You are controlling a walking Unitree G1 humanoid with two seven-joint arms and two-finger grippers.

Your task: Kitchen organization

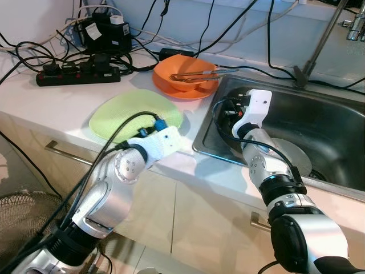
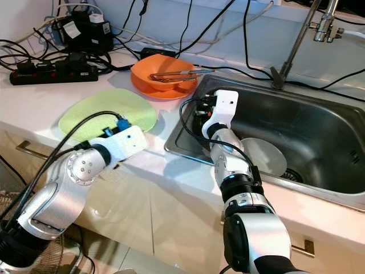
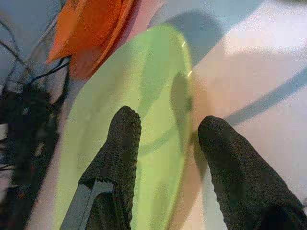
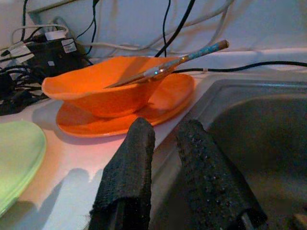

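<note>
The left tool [image 3: 165,158] has its fingers apart astride the near rim of the green plate [image 1: 122,114], probably to lift it off the desk [image 1: 34,100]. At 2 o'clock from the plate, the right tool [image 4: 165,158], fingers slightly apart and empty, faces the orange bowl [image 4: 96,91] holding a utensil [image 4: 172,62].

A home kitchen: white counter [image 1: 51,103] with a steel sink [image 1: 319,123] and tap [image 2: 319,25], cupboard doors with bar handles [image 1: 68,153] below. Green plate [image 1: 122,114], orange bowl [image 1: 185,74] on an orange plate [image 4: 120,125]. Power strip [image 1: 77,74] and tangled cables along the wall.
</note>
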